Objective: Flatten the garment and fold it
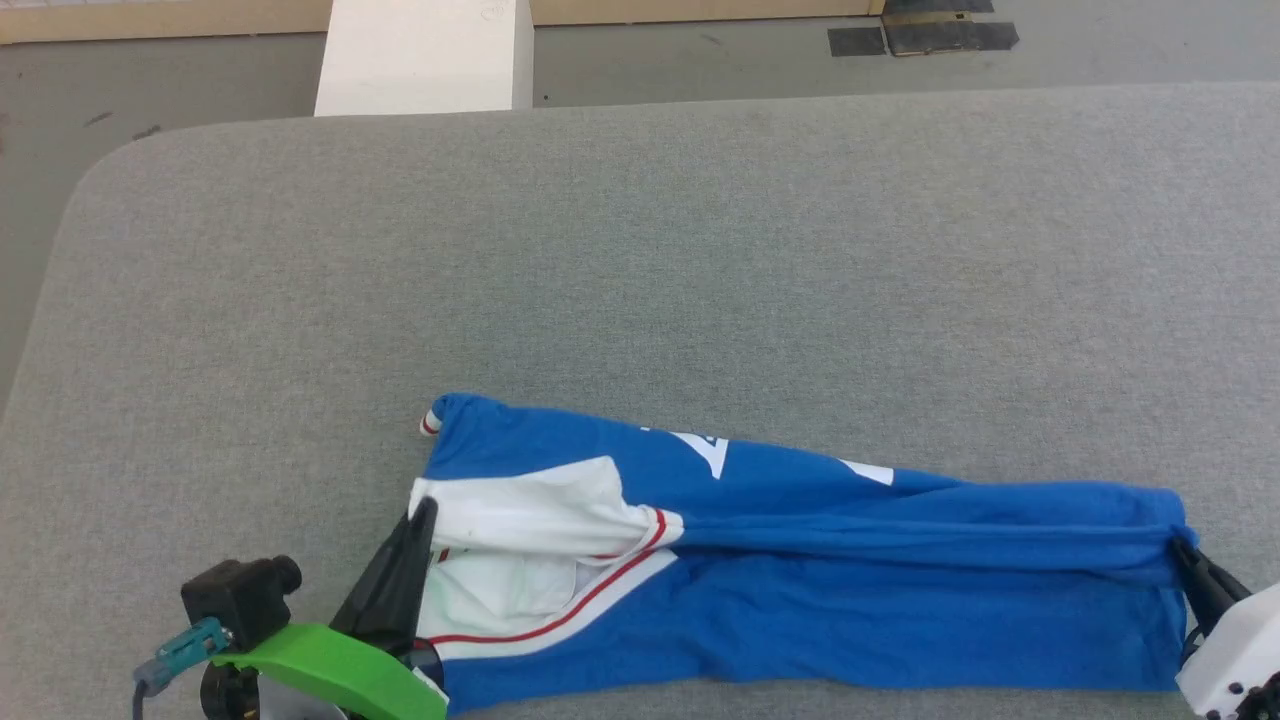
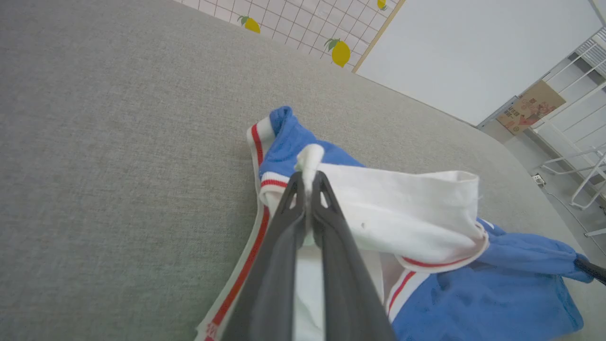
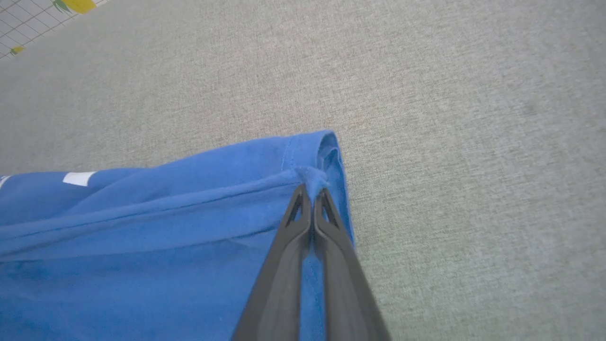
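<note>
The garment (image 1: 800, 580), a bright blue jersey with white sleeves and red-striped trim, lies bunched in a long band near the table's front edge. At its left end my left gripper (image 1: 425, 510) is shut on a fold of the white sleeve (image 2: 402, 208), pinched at the fingertips (image 2: 310, 182). My right gripper (image 1: 1180, 548) is shut on the blue hem (image 3: 326, 156) at the right end, a small tuft of cloth (image 3: 311, 179) squeezed between its tips. White lettering (image 1: 712, 450) shows on the upper fold.
The grey fabric-covered table (image 1: 640, 250) stretches wide behind and to both sides of the garment. A white block (image 1: 425, 55) stands on the floor beyond the table's far edge. In the left wrist view, a white rack (image 2: 582, 156) stands off the table's far side.
</note>
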Motion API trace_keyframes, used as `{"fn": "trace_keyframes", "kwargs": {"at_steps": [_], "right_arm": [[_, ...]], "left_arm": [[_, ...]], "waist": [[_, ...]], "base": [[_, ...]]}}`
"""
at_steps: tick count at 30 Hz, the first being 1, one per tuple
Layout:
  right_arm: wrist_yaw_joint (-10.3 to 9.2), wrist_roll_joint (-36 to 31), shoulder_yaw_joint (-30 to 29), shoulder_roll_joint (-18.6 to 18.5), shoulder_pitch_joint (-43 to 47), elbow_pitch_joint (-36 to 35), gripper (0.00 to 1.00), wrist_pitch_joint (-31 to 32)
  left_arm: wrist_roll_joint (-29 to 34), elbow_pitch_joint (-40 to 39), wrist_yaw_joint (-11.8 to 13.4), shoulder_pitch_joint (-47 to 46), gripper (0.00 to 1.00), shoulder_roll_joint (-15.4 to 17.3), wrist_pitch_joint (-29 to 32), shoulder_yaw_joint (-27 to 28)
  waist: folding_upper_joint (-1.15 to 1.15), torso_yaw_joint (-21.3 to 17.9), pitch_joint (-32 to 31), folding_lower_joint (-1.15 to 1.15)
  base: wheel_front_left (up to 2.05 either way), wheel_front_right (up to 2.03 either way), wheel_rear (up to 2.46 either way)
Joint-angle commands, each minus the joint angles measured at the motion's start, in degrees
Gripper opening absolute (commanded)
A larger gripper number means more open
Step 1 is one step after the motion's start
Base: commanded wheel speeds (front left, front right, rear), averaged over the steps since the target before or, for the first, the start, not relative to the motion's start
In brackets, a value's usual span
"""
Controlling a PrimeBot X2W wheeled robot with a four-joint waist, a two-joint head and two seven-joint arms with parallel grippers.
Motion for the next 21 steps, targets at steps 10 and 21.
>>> {"fn": "trace_keyframes", "kwargs": {"at_steps": [10, 21], "right_arm": [[-0.09, -2.8, 1.6, 0.8, -3.1, 4.9, 0.00, -0.2], [-0.09, -1.0, 3.2, -0.3, -3.4, 6.3, 1.00, 2.2]], "left_arm": [[1.6, 12.2, 2.3, -6.2, 0.02, -0.3, 3.7, -2.0], [0.5, 12.4, 4.4, -6.9, 1.00, -1.6, 1.6, 0.0]], "waist": [[0.50, -0.1, 0.8, 0.00], [0.50, -1.0, -0.4, 0.00]], "base": [[0.00, 0.00, 0.00], [0.00, 0.00, 0.00]]}}
